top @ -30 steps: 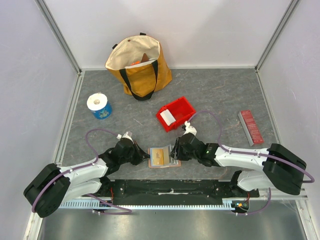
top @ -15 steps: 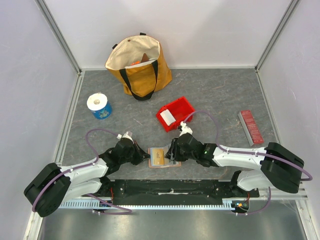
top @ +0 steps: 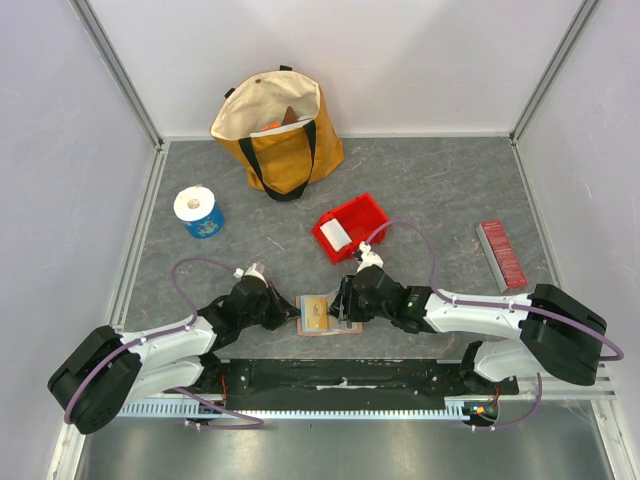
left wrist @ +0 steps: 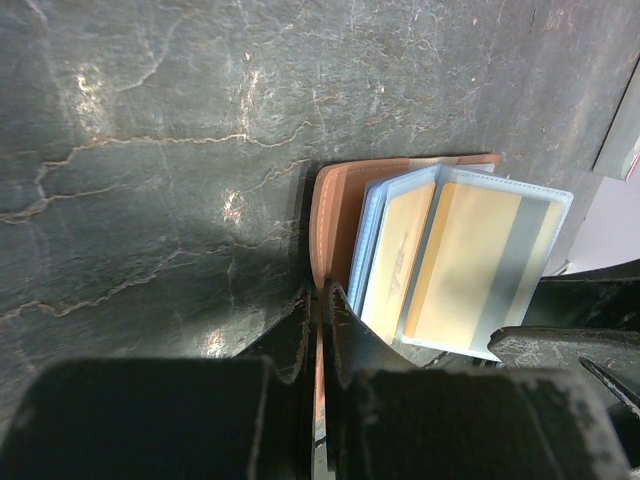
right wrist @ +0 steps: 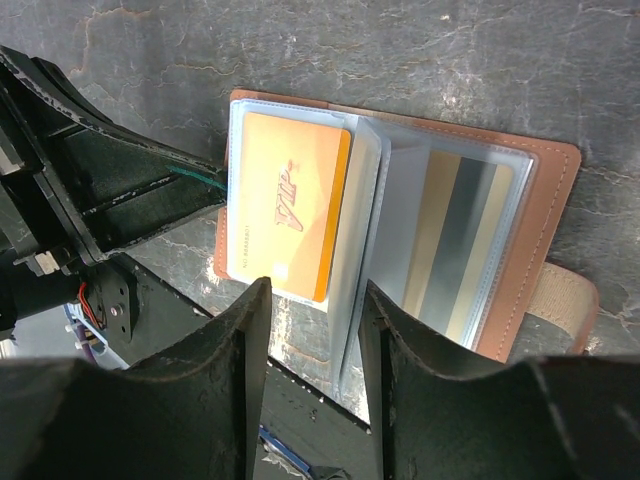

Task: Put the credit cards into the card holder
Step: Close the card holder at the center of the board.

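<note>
The tan card holder lies open on the table between my two grippers. My left gripper is shut on the edge of its left leather cover. In the right wrist view a yellow card sits in a clear sleeve on the left page, and a yellowish card with a grey stripe sits in a sleeve on the right page. My right gripper is open, its fingers either side of the near edge of a raised clear sleeve. Both cards show in the left wrist view.
A red bin with a white rectangle in it stands just beyond the holder. A dark-red ribbed bar lies at the right. A yellow tote bag and a blue tape roll stand at the back left.
My right gripper has moved a little left, further over the open holder. My left gripper has kept its grip and has not moved.
</note>
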### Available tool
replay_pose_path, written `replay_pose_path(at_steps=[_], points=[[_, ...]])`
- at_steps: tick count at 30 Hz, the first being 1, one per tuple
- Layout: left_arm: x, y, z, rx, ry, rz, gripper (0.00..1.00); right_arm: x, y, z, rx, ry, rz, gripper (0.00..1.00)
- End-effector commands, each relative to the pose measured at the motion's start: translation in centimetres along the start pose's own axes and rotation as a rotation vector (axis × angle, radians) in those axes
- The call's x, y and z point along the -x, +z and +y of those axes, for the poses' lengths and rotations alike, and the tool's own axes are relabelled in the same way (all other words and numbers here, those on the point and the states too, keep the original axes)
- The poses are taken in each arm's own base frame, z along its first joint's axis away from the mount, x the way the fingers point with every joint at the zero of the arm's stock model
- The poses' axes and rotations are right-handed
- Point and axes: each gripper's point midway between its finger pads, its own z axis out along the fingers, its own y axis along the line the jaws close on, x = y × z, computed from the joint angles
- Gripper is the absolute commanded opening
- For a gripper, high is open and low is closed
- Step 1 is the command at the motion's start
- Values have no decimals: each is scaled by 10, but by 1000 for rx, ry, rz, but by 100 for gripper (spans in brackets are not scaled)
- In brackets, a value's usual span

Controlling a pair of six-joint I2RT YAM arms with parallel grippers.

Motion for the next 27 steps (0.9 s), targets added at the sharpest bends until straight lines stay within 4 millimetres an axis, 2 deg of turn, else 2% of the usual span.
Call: replay_pose_path(at_steps=[1, 13, 19, 27], points=[[-1, 1, 1, 6, 20, 8, 2, 10, -1, 17, 39, -10, -24, 47], [-2, 0, 1, 4, 24, 10, 2, 16, -4, 16, 25, -14, -46, 51], [-1, 0, 0, 1, 22, 10, 2, 16, -6, -19, -140, -11, -65, 56], [-2, 0, 1, 7, 22, 10, 2, 11, -4, -32, -203, -15, -52, 61]])
